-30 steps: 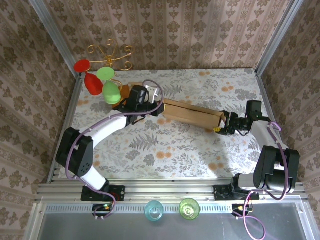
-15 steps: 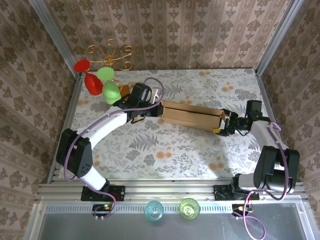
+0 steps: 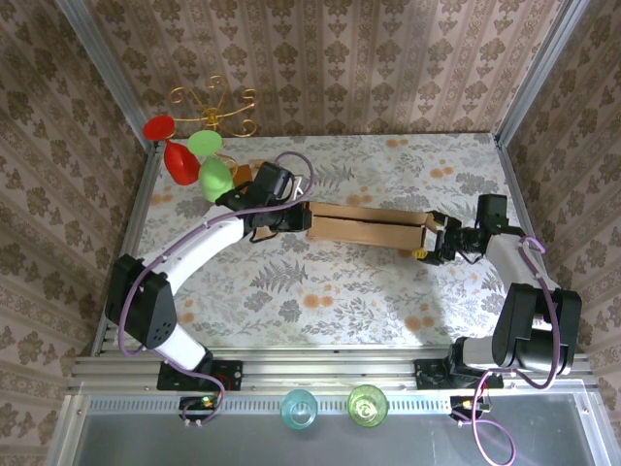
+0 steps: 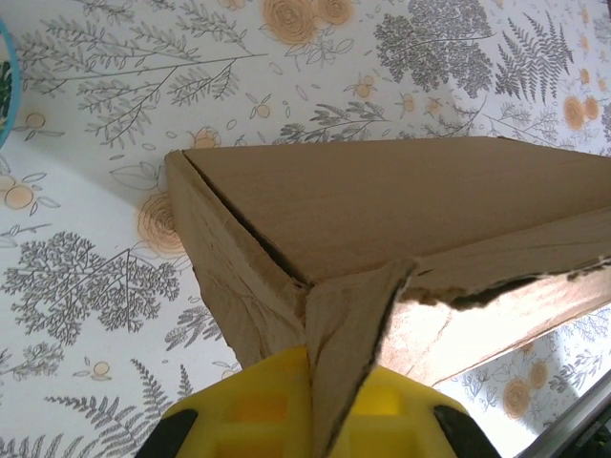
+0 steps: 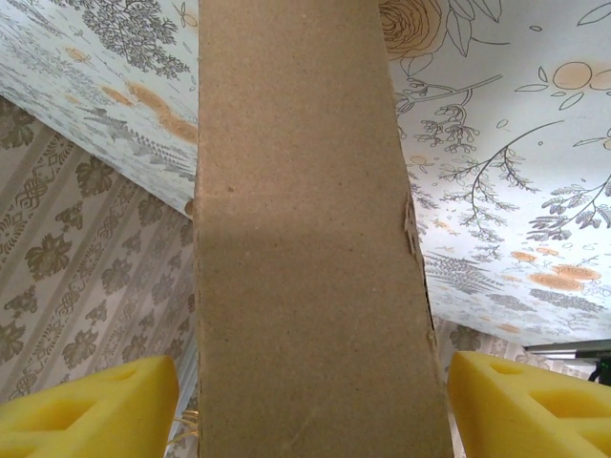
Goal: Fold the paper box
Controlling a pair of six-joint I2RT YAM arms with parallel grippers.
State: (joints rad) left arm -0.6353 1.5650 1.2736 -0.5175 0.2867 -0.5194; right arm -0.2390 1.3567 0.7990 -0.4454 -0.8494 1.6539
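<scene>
Flowered cloth over the table (image 3: pixel 320 291), brown patterned wallpaper (image 3: pixel 320 58) on the walls around it. At the far left corner, gold wire stand (image 3: pixel 213 102) with a red glass (image 3: pixel 160 127) and a green glass (image 3: pixel 215 175) hanging from it. Next to these, white left arm (image 3: pixel 204 243) curved in from the near left edge toward the middle. Left gripper (image 3: pixel 301 216) pressed together on the left end of the paper box (image 3: pixel 369 224); in the left wrist view, a folded corner flap of cardboard (image 4: pixel 382 200) pinched between the yellow fingers (image 4: pixel 248 410) of this gripper (image 4: pixel 310 415), with one ragged edge on the flap to the right. Box itself long and narrow, plain brown, lying across the middle of the table from left to right, a little toward the far side, both ends between the two grippers. At its right end, right gripper (image 3: pixel 433 237) spread wide, one finger on each side of the box. In the right wrist view, the cardboard (image 5: pixel 305 239) upright in the centre between the yellow pads (image 5: pixel 86 401) of the gripper (image 5: pixel 310 401); thin gap on the left pad side, right pad just beside the edge, contact there impossible to tell. Farthest right, dark right arm (image 3: pixel 524 311) near the table's right edge.
</scene>
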